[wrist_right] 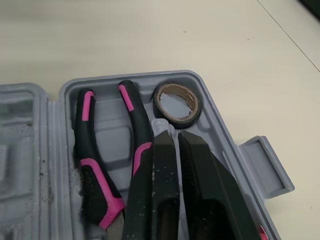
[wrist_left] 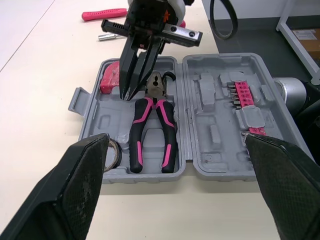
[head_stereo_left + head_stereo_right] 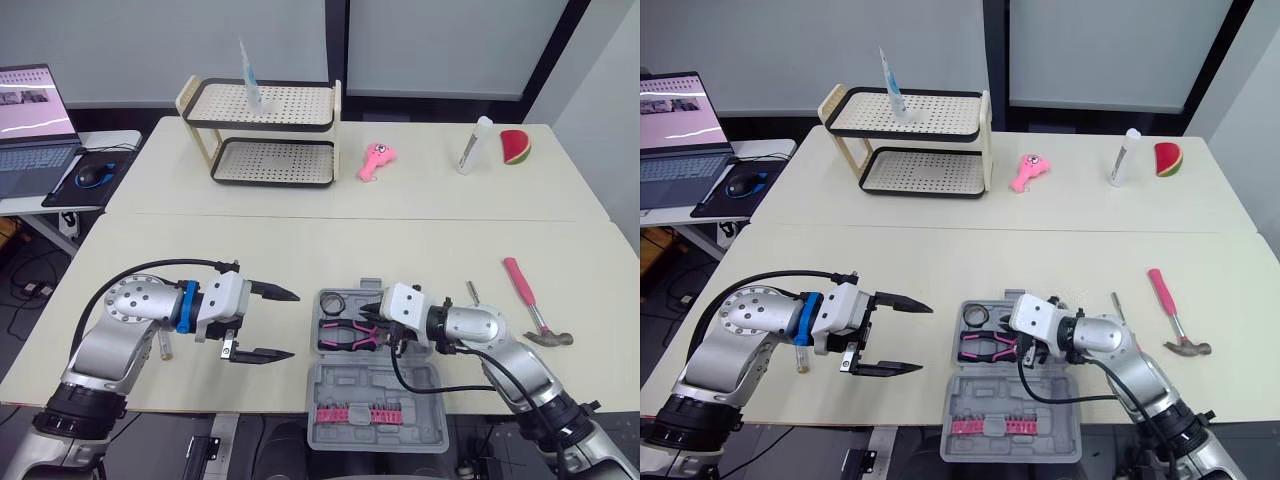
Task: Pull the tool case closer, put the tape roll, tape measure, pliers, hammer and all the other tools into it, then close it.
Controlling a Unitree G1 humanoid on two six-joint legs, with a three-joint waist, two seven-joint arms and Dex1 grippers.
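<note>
Grey plastic tool case [image 3: 350,390] is lying open at the near edge of the surface, its lid hanging over that edge. Pink-handled pliers [image 3: 345,336] are lying in its tray, and the tape roll [image 3: 333,302] is sitting in the tray's far left corner. The right hand [image 1: 175,134] is reaching into the tray just beside the pliers' head, fingers pressed together. The left hand [image 3: 290,325] is hovering left of the case, fingers spread wide. The hammer [image 3: 532,308] is lying near the right edge, well apart from the case.
</note>
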